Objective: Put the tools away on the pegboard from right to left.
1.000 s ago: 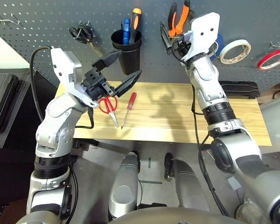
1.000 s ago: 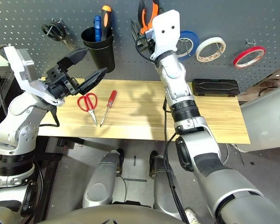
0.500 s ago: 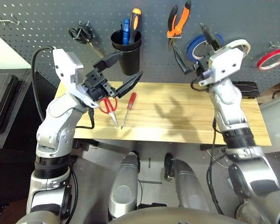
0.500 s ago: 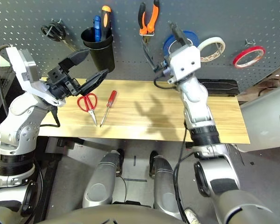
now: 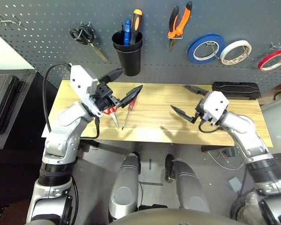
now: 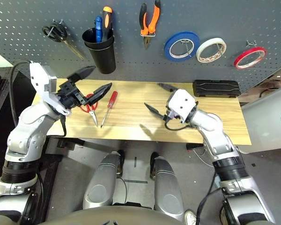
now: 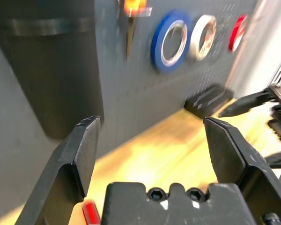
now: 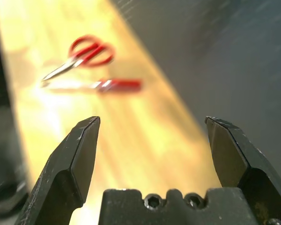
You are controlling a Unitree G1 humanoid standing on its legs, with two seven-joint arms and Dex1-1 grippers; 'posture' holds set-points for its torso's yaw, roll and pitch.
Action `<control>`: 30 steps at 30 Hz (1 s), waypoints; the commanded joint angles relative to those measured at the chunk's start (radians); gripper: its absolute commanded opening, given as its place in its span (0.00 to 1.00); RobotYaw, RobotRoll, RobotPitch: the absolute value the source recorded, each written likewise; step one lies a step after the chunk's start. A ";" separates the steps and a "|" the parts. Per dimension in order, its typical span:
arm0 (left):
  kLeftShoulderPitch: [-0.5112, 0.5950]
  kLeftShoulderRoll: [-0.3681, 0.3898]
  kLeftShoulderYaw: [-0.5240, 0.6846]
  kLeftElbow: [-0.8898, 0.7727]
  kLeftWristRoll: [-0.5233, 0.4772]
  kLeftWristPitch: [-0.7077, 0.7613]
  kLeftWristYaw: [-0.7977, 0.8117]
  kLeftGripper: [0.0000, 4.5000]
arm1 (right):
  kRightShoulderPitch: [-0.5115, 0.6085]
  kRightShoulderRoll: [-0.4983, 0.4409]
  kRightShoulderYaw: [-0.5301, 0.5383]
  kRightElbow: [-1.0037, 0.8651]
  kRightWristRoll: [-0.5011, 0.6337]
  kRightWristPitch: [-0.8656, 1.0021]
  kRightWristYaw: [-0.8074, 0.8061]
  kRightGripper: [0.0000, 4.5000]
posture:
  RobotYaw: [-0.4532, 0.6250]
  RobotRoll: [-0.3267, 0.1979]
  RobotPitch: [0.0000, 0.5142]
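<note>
- Your left gripper hangs over the left part of the bench with its fingers spread wide and nothing between them.
- Your right gripper is moving well above the middle-right of the bench, fingers also spread wide and empty, pointing toward the left end.
- The red-handled scissors lie flat on the bench near its left end, partly hidden under your left gripper; whether a finger touches them is hard to tell from here.
- The red-handled screwdriver lies just beside the scissors, toward the middle of the bench, handle toward the pegboard.
- The orange-and-black-handled pliers hang on the pegboard, nose down.
- The white tape roll hangs on the pegboard between a blue tape roll and a red tape roll.
- A black cup holder on the pegboard holds upright tools with blue and orange handles; black-handled scissors hang beside it.
- A black case rests at the bench's back right edge, against the pegboard.
</note>
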 commanded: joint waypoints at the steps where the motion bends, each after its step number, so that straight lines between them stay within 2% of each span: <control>1: 0.036 -0.031 -0.043 0.044 0.068 0.009 0.058 1.00 | 0.033 -0.022 0.031 -0.004 -0.026 0.033 0.033 0.99 | 0.70 0.62 0.52; 7: 0.039 -0.095 -0.100 0.140 0.188 0.030 0.174 1.00 | 0.040 -0.021 0.042 -0.002 -0.048 0.088 0.033 0.99 | 0.69 0.62 0.53; 12: -0.002 -0.146 -0.125 0.274 0.250 0.070 0.241 1.00 | 0.028 -0.006 0.050 0.011 -0.072 0.107 0.025 0.99 | 0.69 0.62 0.54; 21: -0.152 -0.186 -0.149 0.581 0.339 0.083 0.273 1.00 | 0.008 0.024 0.073 0.005 -0.119 0.170 -0.002 0.99 | 0.66 0.62 0.56; 30: -0.341 -0.226 -0.111 0.975 0.375 -0.018 0.320 1.00 | 0.029 0.020 0.079 -0.037 -0.133 0.198 -0.016 0.99 | 0.62 0.62 0.58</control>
